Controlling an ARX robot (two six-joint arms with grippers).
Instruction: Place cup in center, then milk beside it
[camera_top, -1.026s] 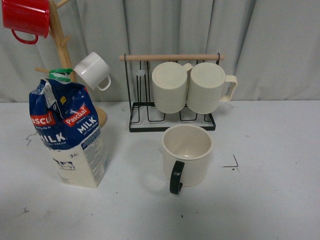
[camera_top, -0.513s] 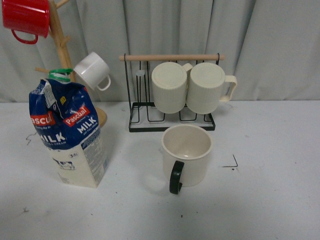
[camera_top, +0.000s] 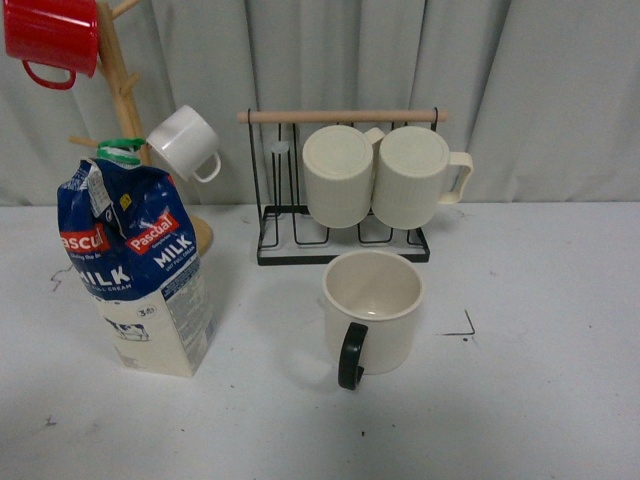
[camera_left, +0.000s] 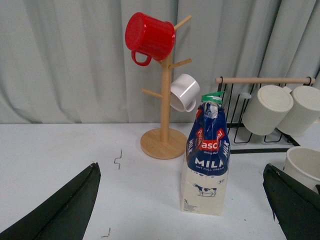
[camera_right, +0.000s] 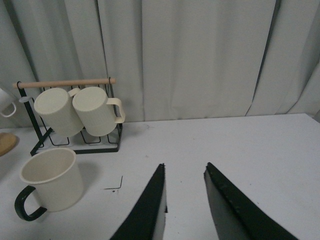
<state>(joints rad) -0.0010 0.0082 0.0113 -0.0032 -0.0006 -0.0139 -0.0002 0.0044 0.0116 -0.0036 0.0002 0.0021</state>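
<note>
The cup (camera_top: 373, 308), a wide cream-white mug with a black handle turned toward the front, stands upright near the middle of the white table (camera_top: 520, 400). It also shows in the right wrist view (camera_right: 51, 178). The milk (camera_top: 140, 265), a blue and cream carton with a green cap, stands upright to the cup's left. It also shows in the left wrist view (camera_left: 207, 159). My left gripper (camera_left: 181, 172) is open wide and empty, back from the carton. My right gripper (camera_right: 184, 167) is nearly closed and empty over bare table to the right of the cup. Neither arm shows in the front view.
A black wire rack (camera_top: 345, 180) with a wooden bar holds two ribbed cream mugs (camera_top: 412, 175) behind the cup. A wooden mug tree (camera_top: 125, 90) behind the milk carries a red mug (camera_top: 50, 35) and a small white cup (camera_top: 186, 141). A grey curtain hangs behind.
</note>
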